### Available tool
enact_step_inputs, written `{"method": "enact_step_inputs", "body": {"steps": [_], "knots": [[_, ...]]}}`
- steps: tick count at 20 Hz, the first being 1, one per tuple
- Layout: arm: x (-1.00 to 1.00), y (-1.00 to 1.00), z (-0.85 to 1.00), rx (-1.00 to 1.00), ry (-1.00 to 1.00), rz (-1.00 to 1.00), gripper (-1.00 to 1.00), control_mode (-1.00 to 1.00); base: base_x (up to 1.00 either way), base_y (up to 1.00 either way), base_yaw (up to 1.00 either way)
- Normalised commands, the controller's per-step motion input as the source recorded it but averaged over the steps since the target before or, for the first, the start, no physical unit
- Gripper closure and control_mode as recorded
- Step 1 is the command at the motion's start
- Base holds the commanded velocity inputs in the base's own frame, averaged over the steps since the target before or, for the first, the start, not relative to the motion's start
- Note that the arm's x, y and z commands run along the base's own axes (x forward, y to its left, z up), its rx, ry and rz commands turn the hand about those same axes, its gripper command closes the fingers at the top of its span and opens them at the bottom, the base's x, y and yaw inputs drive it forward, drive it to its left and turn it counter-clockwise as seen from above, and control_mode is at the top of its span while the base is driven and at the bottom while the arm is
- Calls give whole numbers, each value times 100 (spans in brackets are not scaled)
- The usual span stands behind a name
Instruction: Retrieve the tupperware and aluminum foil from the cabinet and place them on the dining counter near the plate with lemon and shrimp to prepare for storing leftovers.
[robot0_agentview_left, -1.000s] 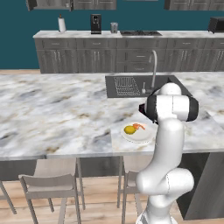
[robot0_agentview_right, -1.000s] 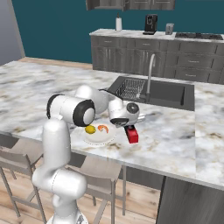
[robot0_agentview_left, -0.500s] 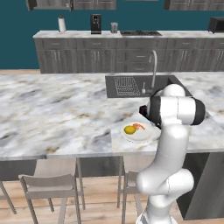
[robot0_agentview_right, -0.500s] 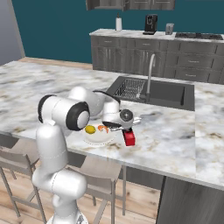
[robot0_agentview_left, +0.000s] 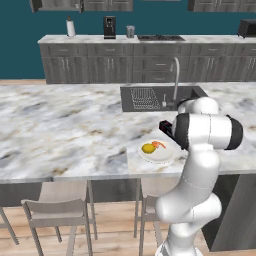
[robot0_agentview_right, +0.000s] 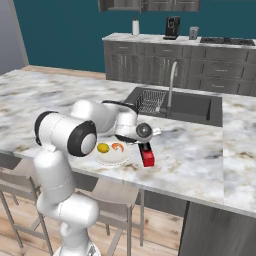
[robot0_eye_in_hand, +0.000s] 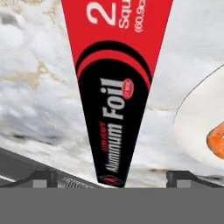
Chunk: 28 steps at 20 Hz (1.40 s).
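Gripper: we see our gripper (robot0_agentview_right: 145, 143) low over the dining counter, just right of the plate; in the hand view the two finger tips (robot0_eye_in_hand: 43, 177) stand wide apart with the foil box between them and touching neither, so we call it released, grasping nothing.

Aluminum foil: the aluminum foil (robot0_eye_in_hand: 114, 92) lies flat on the marble, a long black box with a red end; in the right base view its red end (robot0_agentview_right: 147, 155) points toward the near edge of the counter, just right of the plate. In the left base view we catch its black end (robot0_agentview_left: 165, 127) beyond the plate, partly behind our arm.

Plate: the plate with lemon and shrimp (robot0_agentview_left: 156, 151) sits near the near edge of the counter, with the yellow piece on its left and the orange piece beside it. Plate and foil lie close together; we cannot tell if they touch.

Dining counter: the dining counter (robot0_agentview_left: 65, 130) runs wide to the left, with the dark sink (robot0_agentview_right: 175, 103) and curved tap (robot0_agentview_left: 175, 80) farther back.

Stools: grey stools (robot0_agentview_left: 56, 212) stand under the near edge.

Tupperware: we cannot make it out.
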Motion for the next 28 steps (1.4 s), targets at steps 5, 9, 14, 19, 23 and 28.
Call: {"method": "enact_step_inputs", "body": {"steps": [5,9,14,19,23,28], "knots": [[-19,0,100,-9,-2,0,-100,-100,0,0,0],[-79,-1,100,-25,0,17,-100,-100,0,0,0],[-98,5,100,-37,-1,34,-100,-100,0,0,0],[-87,40,100,-39,-1,37,-100,-100,0,0,0],[-54,47,100,-35,0,33,-100,-100,0,0,0],[-69,60,87,-43,20,18,-100,-100,0,0,0]]}}
